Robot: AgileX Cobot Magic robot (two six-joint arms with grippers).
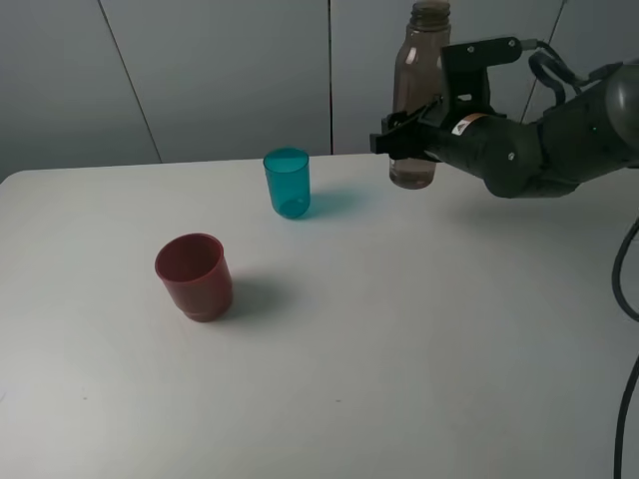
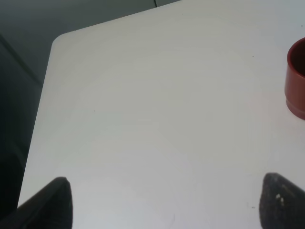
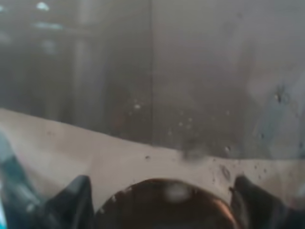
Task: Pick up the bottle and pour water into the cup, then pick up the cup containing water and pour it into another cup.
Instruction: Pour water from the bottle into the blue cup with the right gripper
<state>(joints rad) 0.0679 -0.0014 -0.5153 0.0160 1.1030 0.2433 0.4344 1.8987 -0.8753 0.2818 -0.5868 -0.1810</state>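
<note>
Right pincer (image 1: 404, 135) clamped on the bottle (image 1: 417, 60)
Bottle upright above the far right of the table (image 1: 399, 349); teal cup (image 1: 287, 183) stands near on its left, red cup (image 1: 195, 276) farther front-left; left pincer (image 2: 164, 200) spread wide over the table near the red cup

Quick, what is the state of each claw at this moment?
Left claw: open, holding nothing.
Right claw: closed on the bottle.
</note>
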